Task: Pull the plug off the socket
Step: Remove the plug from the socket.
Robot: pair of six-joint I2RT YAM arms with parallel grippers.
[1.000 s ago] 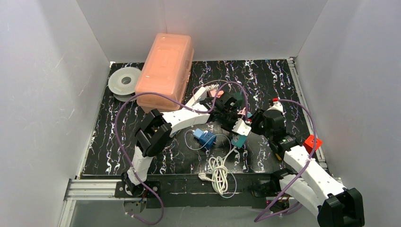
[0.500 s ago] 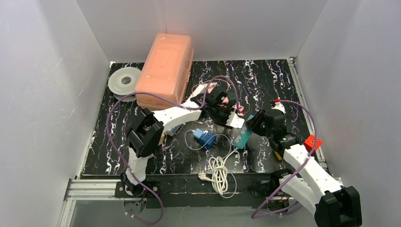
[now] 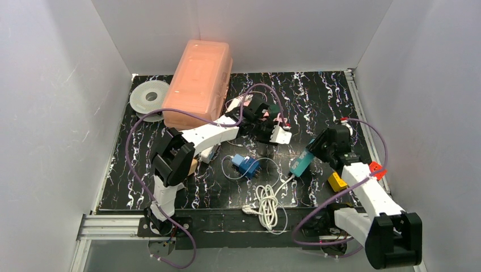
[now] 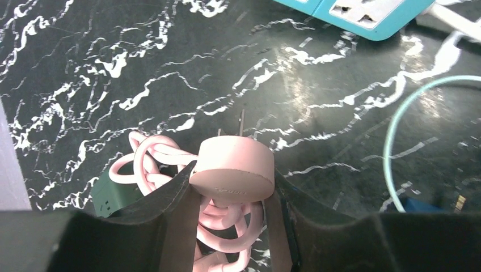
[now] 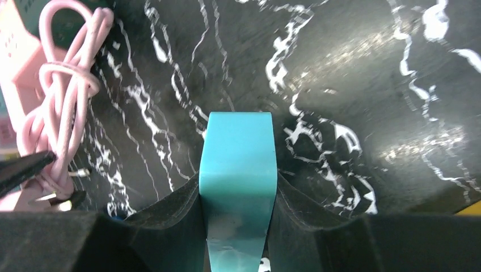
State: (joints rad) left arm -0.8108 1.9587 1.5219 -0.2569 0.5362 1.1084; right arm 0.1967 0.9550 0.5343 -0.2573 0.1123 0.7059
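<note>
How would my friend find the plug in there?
Start at the big peach box at the back. Just right of it, the left pincer squeezes the plug: round and pink, with bare metal prongs, unlike the teal socket.

Peach box (image 3: 198, 82) back-left, clear spool (image 3: 150, 98) beside it, yellow blk (image 3: 337, 181) at right.
</note>
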